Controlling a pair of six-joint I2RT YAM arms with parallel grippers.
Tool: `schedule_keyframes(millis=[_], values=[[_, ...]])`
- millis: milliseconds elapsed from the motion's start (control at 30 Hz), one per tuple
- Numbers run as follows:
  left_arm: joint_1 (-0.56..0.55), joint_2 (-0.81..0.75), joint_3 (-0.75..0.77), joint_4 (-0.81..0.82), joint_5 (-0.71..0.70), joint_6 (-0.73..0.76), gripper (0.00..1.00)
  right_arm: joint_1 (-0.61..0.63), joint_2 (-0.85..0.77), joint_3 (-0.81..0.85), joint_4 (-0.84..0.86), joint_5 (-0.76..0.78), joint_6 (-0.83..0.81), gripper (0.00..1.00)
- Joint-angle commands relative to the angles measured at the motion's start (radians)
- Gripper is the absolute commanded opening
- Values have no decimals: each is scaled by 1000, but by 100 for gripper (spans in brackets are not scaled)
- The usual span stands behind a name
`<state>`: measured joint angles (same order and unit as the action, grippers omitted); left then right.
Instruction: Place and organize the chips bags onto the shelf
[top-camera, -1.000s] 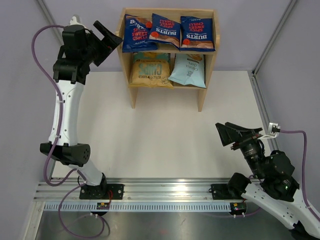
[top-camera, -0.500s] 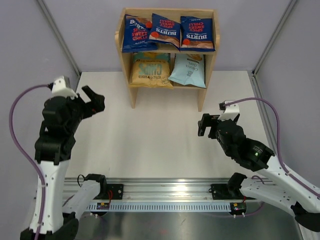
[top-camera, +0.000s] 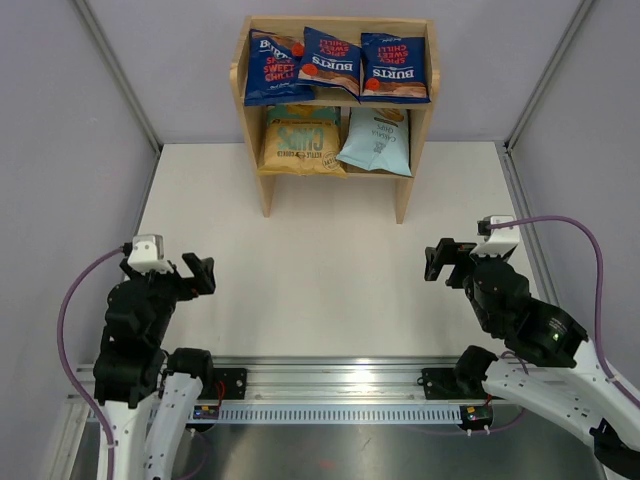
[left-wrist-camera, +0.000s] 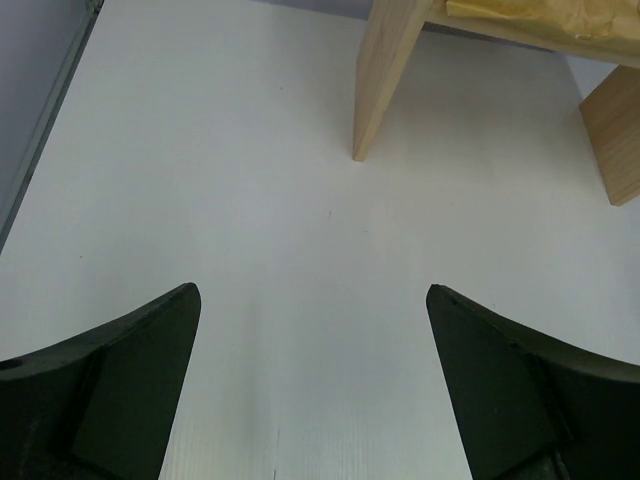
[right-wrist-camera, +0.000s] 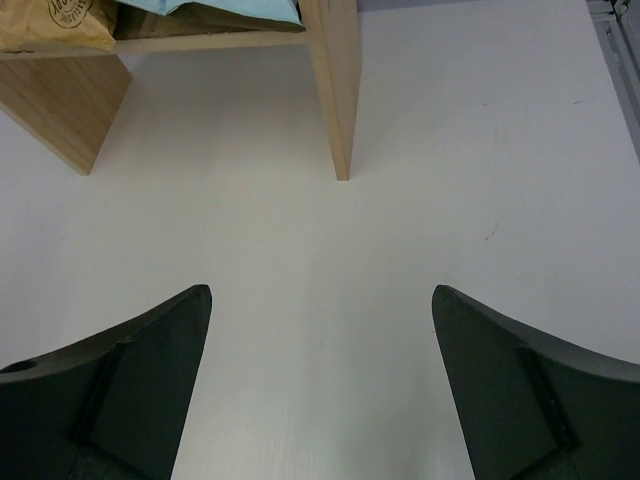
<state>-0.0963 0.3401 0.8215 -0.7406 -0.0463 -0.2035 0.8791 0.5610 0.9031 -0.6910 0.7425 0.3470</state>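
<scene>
White table (top-camera: 330, 290); metal rail (top-camera: 340, 380) along near edge; walls (top-camera: 60, 120) seemingly lilac.

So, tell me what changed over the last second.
The left hand drew back from beside the top of the shelf to the near edge of the table, open and empty. The right hand shifted slightly as its arm unfolded, also open and empty. Nothing was grasped or released. The five chips bags and shelf stayed put.
</scene>
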Motion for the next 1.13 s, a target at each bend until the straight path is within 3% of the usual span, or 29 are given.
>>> schedule_keyframes(millis=[0, 133, 267, 600, 1100], values=[[-2, -123, -79, 124, 80, 64, 99, 3, -16, 29, -64, 12, -2, 99], [-2, -255, -169, 175, 101, 50, 99, 3, -50, 42, -111, 23, 10, 99], [-29, -279, -177, 165, 94, 42, 99, 4, -96, 19, -114, 37, 12, 100], [-83, -285, -185, 165, 49, 26, 99, 4, -184, -56, -24, 75, -40, 99], [-82, -243, -182, 165, 49, 23, 99, 4, -88, -41, -47, 112, 15, 100]])
